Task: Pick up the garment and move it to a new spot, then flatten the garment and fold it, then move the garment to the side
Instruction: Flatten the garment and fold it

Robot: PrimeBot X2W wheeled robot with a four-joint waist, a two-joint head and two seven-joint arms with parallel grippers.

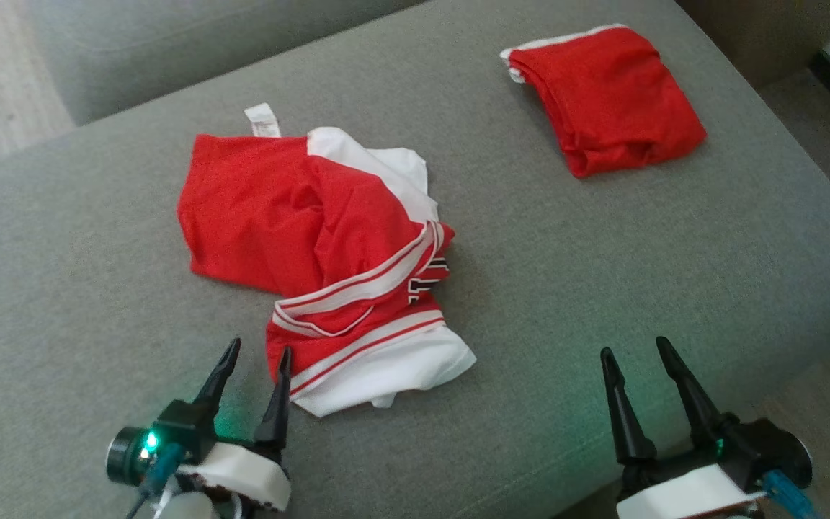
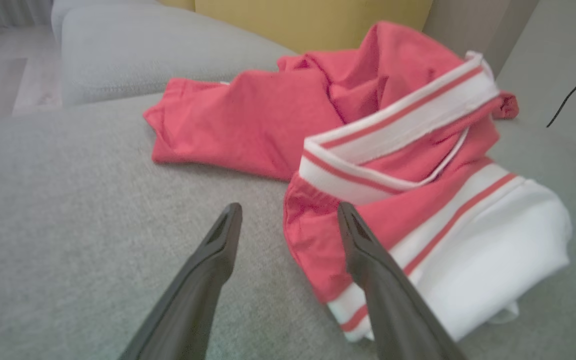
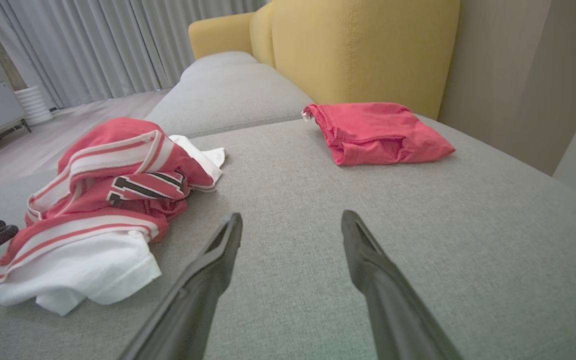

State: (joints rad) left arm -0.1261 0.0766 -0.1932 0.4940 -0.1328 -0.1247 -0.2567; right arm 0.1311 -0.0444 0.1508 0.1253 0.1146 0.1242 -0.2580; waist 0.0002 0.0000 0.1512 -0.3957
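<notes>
L claw (image 1: 260, 347) spread at garment (image 1: 300, 223) hem, maybe touching; R claw (image 1: 634, 346) spread nr sofa (image 1: 530, 288) front edge.

R end effector (image 3: 292, 216) spread, empty, over bare cushion.

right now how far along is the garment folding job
Partly done: a folded red garment lies at the far right of the grey cushion. In hand: nothing gripped; the left gripper is open at the near edge of the crumpled red and white garment, and the right gripper is open over bare cushion. Left: picking that garment up, moving, flattening, folding and setting it aside.
</notes>
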